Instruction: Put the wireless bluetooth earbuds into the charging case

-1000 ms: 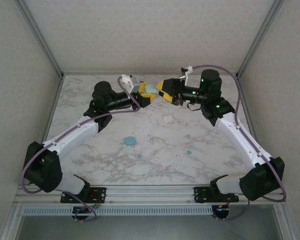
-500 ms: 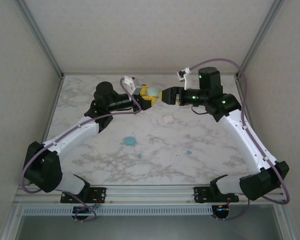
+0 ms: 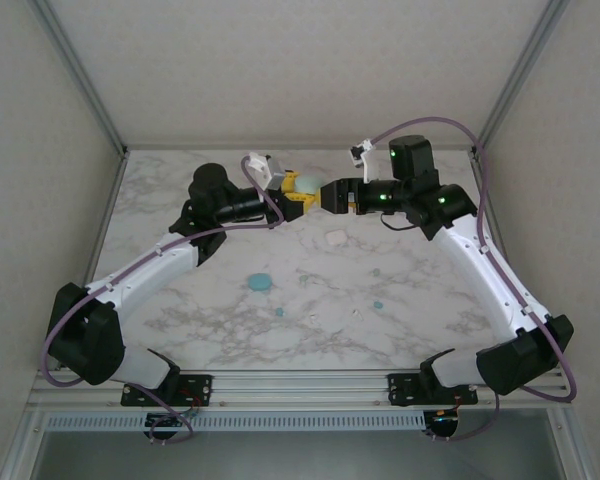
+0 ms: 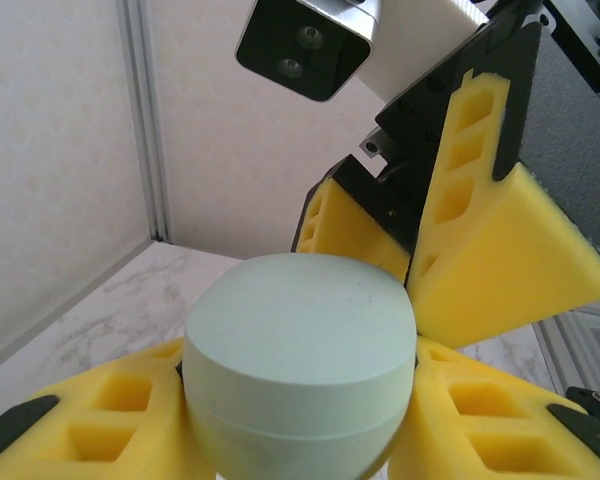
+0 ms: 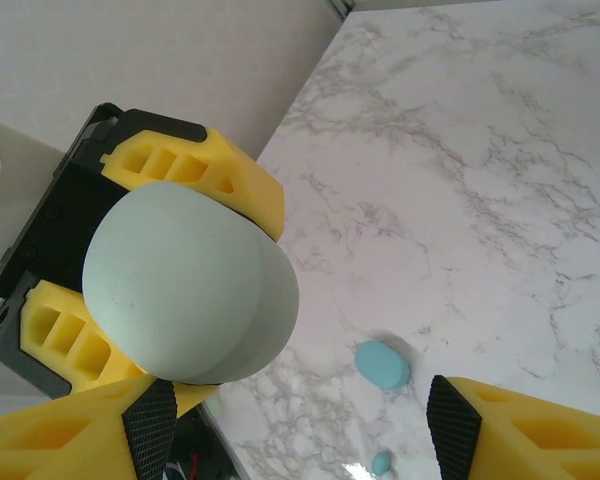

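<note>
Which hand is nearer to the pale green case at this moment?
Left. The left hand grips the pale green case and holds it above the table. The right hand faces the case from close by with its fingers apart, not gripping it.

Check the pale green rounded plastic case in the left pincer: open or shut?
Shut. The pale green rounded plastic case, in the left pincer, shows lid flush on base, thin seam, no gap.

We see a white marble-patterned worktop (image 3: 210,320) with grey veins, closed in by plain off-white panel walls (image 3: 300,70) at the back and both sides, slim aluminium posts (image 3: 80,75) in the corners and a metal rail (image 3: 300,382) along its near edge, all evenly lit.
</note>
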Controlling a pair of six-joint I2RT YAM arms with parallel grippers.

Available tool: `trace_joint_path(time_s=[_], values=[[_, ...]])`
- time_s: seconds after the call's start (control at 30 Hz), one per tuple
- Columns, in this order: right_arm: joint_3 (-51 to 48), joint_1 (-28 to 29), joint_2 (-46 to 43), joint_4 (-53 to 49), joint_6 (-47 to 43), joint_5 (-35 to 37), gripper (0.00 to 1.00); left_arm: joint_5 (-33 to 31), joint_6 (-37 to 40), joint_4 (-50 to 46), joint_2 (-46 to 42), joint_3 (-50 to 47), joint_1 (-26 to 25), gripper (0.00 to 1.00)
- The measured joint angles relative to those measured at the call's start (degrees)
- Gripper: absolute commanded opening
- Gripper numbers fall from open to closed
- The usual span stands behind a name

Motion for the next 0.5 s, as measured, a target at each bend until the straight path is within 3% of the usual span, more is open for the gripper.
trace_joint_path(time_s=[0.5], values=[[0.0,-0.3,-0.2,2.7,4.7,2.2,0.71,0.0,1.3,-3.9,-0.1,0.1,0.0,0.32]])
